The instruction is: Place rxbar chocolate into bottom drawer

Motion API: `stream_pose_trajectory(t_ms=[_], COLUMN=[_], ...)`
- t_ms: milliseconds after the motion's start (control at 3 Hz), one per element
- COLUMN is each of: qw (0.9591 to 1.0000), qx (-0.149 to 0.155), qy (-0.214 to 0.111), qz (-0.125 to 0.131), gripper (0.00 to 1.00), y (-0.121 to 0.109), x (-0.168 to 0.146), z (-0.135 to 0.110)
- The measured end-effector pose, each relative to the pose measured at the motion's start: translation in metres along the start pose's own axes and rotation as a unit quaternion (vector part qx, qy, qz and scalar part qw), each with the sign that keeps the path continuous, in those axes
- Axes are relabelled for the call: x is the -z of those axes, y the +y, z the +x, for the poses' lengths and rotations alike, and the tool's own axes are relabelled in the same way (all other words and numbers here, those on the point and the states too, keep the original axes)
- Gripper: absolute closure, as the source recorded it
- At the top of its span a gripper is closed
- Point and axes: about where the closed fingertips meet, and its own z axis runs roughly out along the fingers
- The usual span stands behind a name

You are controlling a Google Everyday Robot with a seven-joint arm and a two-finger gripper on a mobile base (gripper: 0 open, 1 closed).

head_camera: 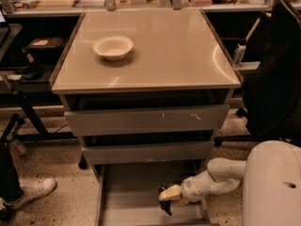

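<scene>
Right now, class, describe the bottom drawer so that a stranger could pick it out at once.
Find the grey metal cabinet with the beige top and a white bowl on it. Under its two grey-fronted drawers, the lowest grey drawer is pulled out near the floor. It alone shows its flat floor, with the robot's gripper and a small black bar over it.
</scene>
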Motion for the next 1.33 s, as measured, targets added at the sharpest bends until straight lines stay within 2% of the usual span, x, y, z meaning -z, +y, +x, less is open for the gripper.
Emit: stream_pose_trajectory(t_ms=[333, 667, 1000, 1333], qw=[0.9985, 0.9985, 0.9972, 0.9953], qx=[0.006, 0.001, -0.005, -0.029], qy=[-0.046, -0.045, -0.069, -0.091], qz=[-0.029, -0.033, -0.028, -0.017], gripper=[1.0, 1.0, 1.0, 1.0], y=[-0.007, -0.009, -0.017, -0.044], x=[-0.028, -0.033, -0.048, -0.082], z=[-0.034, -0.034, -0.047, -0.077])
